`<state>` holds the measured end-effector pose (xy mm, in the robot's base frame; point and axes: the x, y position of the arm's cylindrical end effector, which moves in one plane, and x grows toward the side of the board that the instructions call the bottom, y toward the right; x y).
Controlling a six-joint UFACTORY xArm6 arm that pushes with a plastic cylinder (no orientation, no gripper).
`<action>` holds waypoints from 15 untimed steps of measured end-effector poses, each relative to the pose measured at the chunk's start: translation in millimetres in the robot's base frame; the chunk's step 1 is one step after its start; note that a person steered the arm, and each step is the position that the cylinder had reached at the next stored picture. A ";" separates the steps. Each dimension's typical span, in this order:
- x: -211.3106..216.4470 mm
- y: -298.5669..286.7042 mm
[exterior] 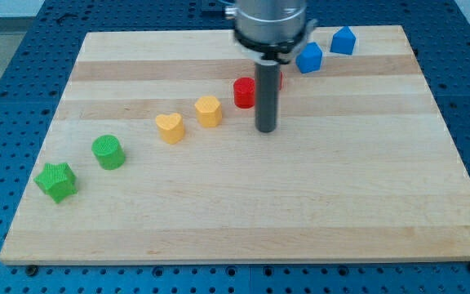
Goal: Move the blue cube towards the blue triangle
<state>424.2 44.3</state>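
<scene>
The blue cube [309, 58] looks small and light, made of hard plastic, so I think a soft push will slide it easily on the smooth wooden bench [243, 204]. It will not bend or break. There is no claw here, only a straight dark rod, so nothing can be grabbed, only pushed. The best spot to push looks like the flat side facing the view's left and bottom, in the middle of that side, so the cube goes straight and does not spin away.

The blue cube is bright blue with flat sides and sharp corners. It sits near the view's top, toward the right. The blue triangle [343, 40] is just beside it, a bit higher and more to the right, with a small gap between them.

My tip [266, 129] rests on the bench to the lower left of the blue cube, well apart from it. A red block [244, 92] stands close to the rod on its left, and another red one is mostly hidden behind the rod
</scene>
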 end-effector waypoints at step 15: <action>-143.2 13.1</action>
<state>280.9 57.3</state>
